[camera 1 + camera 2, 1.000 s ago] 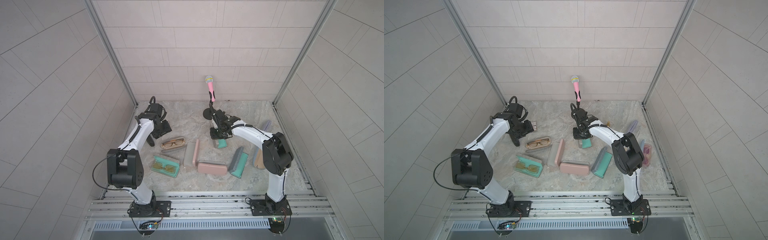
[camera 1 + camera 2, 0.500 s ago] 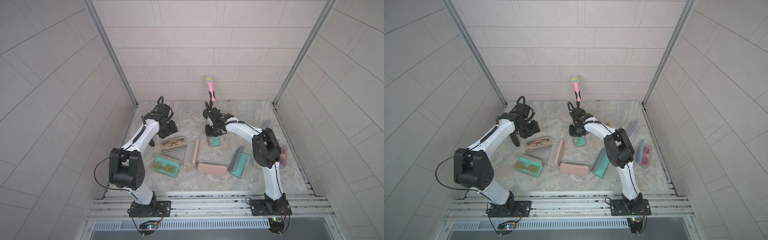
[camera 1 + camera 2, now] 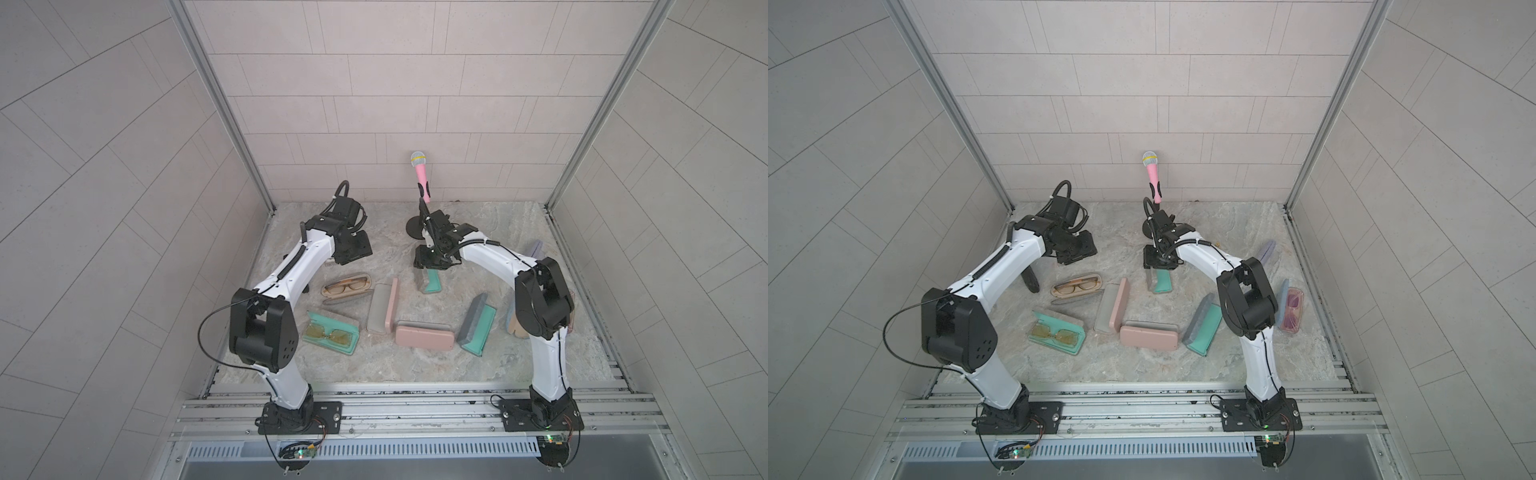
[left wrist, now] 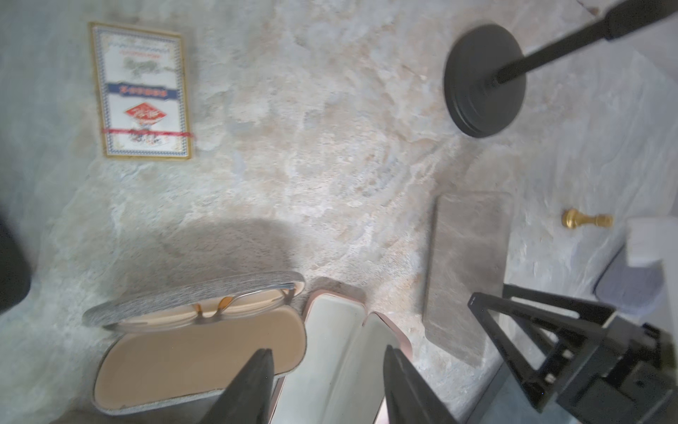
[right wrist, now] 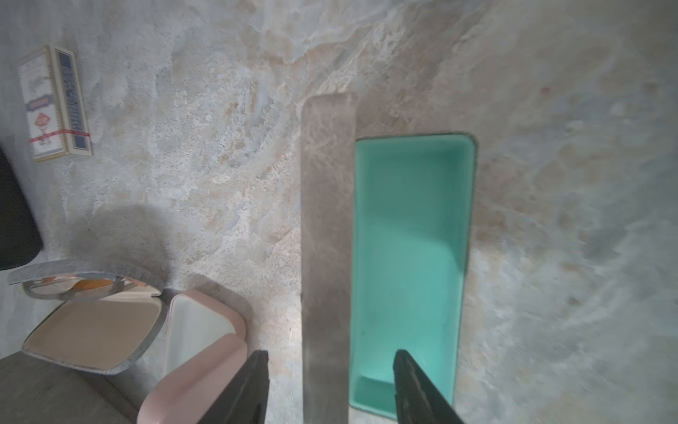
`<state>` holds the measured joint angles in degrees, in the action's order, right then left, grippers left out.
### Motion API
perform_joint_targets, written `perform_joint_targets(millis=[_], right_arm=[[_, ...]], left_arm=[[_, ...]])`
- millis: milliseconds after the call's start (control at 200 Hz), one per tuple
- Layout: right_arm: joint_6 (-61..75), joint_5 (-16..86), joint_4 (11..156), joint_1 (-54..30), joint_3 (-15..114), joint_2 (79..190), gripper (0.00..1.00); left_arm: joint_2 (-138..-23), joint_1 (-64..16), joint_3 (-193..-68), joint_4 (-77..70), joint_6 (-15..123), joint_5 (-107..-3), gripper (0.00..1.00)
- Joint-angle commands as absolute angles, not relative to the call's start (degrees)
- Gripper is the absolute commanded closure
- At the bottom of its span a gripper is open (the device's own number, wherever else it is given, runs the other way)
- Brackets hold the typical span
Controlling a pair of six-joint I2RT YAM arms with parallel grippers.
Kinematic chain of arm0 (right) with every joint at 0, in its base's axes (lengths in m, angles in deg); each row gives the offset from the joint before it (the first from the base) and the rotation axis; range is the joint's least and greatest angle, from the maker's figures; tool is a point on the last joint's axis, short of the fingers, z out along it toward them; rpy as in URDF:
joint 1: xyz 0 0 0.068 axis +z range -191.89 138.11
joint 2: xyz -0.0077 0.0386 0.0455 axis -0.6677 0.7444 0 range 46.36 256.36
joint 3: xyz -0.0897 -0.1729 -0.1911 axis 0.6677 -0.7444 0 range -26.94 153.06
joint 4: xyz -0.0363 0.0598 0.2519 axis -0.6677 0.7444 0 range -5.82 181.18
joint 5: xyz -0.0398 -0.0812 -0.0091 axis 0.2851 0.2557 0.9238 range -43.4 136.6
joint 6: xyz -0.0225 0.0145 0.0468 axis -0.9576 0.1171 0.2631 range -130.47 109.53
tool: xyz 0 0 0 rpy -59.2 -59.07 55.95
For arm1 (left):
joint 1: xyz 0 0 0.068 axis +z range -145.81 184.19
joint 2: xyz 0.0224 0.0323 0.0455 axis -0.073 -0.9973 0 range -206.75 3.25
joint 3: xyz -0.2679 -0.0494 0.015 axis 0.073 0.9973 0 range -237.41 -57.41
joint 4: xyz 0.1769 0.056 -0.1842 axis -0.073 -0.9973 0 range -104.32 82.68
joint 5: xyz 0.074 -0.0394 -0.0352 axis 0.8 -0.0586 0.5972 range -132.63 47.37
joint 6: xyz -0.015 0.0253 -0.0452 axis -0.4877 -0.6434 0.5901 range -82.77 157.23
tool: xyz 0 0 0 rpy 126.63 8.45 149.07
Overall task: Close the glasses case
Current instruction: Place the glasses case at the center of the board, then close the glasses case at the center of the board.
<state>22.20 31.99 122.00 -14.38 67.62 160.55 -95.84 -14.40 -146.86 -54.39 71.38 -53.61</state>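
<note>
Just robot-side of the stand [image 3: 415,227], the teal case [image 3: 430,283] sits open, its grey lid [image 5: 326,238] up on edge beside the tray [image 5: 411,238]. What changed: your right gripper [image 5: 331,352] was nearly shut a second ago. Now its fingers are apart, straddling the lid with gaps on both sides and gripping nothing. It has also pulled back closer to the stand, and the case slid a bit that way with it. Read this as a release, not a close. The lid hasn't folded over the tray, so the task is not done. Next you'll likely need a push on the lid's outer face toward the tray. Watch for the light case skating instead of hinging. Your left gripper [image 4: 327,349] swung in nearer the stand too, fingers a little narrower but apart and empty. It hovers over the tan case [image 4: 198,352] and pink case [image 4: 337,323] on the stand's left-arm side.
</note>
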Motion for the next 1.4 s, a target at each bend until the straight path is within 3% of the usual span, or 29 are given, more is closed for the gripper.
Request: perform_joint_targets(millis=[0, 55, 95, 120, 560, 1396], right_arm=[[21.4, 35.5, 123.1, -16.5, 63.6, 152.7, 0.59], [21.3, 35.6, 122.4, -18.1, 61.1, 150.8, 0.82], [20.9, 34.9, 121.8, -19.3, 59.2, 149.9, 0.93], [20.7, 34.2, 121.6, -20.2, 58.3, 149.6, 1.0], [19.1, 26.1, 114.0, -25.9, 52.9, 158.8, 1.0], [19.4, 10.8, 110.4, -25.5, 57.3, 169.1, 1.0]], left_arm=[[-98.7, -18.6, -150.9, -55.9, 71.0, -53.1, 0.68], [-100.3, -20.6, -152.7, -55.9, 71.0, -53.3, 0.91], [-101.7, -22.0, -153.9, -55.9, 71.1, -53.4, 1.0], [-102.7, -22.9, -154.8, -56.2, 71.1, -53.4, 1.0], [-121.5, -30.5, -168.9, -58.8, 71.7, -55.5, 1.0], [-129.0, -32.6, -175.0, -60.1, 72.1, -57.0, 1.0]])
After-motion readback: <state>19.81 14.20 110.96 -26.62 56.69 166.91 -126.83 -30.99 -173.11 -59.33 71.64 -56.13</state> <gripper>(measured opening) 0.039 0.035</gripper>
